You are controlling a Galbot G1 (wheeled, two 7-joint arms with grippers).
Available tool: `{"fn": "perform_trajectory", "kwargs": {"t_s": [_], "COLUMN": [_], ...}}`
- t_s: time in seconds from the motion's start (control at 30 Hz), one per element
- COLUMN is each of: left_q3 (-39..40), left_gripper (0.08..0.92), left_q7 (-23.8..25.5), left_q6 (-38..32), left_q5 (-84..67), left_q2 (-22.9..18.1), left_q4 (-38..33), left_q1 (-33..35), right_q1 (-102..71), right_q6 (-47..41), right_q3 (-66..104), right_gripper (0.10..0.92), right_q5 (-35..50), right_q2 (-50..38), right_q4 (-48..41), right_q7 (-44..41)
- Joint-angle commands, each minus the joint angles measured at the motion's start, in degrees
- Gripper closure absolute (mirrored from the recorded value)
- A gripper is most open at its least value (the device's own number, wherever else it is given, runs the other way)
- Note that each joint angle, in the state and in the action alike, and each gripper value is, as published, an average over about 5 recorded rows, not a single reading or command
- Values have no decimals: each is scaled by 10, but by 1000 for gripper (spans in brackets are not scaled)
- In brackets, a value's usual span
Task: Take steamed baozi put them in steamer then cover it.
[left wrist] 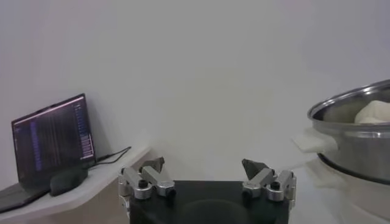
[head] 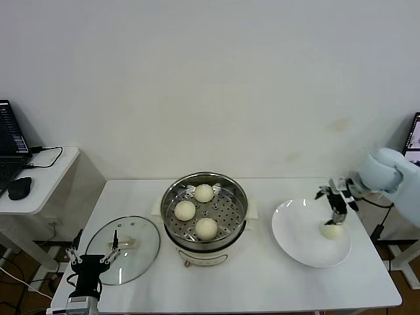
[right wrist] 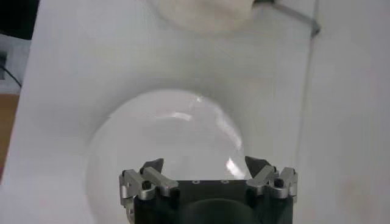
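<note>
The steamer [head: 228,209] stands in the middle of the table, uncovered, with three steamed baozi [head: 185,210] on its perforated bottom. One more baozi [head: 332,230] lies on the white plate [head: 295,233] to the right. My right gripper [head: 335,214] hangs open just above that baozi, fingers pointing down; in the right wrist view the gripper [right wrist: 204,165] is over the plate [right wrist: 164,140] and the baozi is hidden. The cover [head: 139,254], a glass lid, lies flat left of the steamer. My left gripper [head: 92,260] waits open at its near edge, holding nothing. The left wrist view shows the steamer [left wrist: 359,137] beyond the left gripper [left wrist: 207,171].
A side desk [head: 46,172] at the far left carries a laptop [left wrist: 52,137] and a black mouse [head: 19,188]. The white table [head: 262,279] ends close in front of the lid and plate. A wall stands behind.
</note>
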Motion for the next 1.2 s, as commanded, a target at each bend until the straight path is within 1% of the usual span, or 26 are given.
{"fn": "perform_trajectory", "kwargs": {"t_s": [0.03, 0.2, 0.63, 0.97, 1.07, 1.2], "left_q3": [0, -1, -4, -4, -4, -3], "left_gripper": [177, 177, 177, 177, 177, 177], "left_q7": [0, 0, 0, 0, 0, -1], "left_q6": [0, 0, 0, 0, 0, 0], "left_q5": [0, 1, 2, 3, 3, 3], "left_q2": [0, 0, -2, -4, -4, -5], "left_q4": [2, 1, 1, 2, 3, 5], "left_q1": [1, 2, 3, 3, 3, 3], "right_q1": [-170, -182, -181, -183, -182, -180], "right_q6": [9, 14, 14, 13, 12, 11], "right_q3": [154, 162, 163, 163, 164, 166], "right_gripper": [203, 203, 203, 203, 212, 255], "right_q5": [-87, -105, -138, -146, -155, -165], "right_q2": [-18, 10, 89, 119, 124, 126], "right_q4": [-65, -102, -159, -175, -179, -185], "right_q7": [2, 11, 34, 41, 43, 47]}}
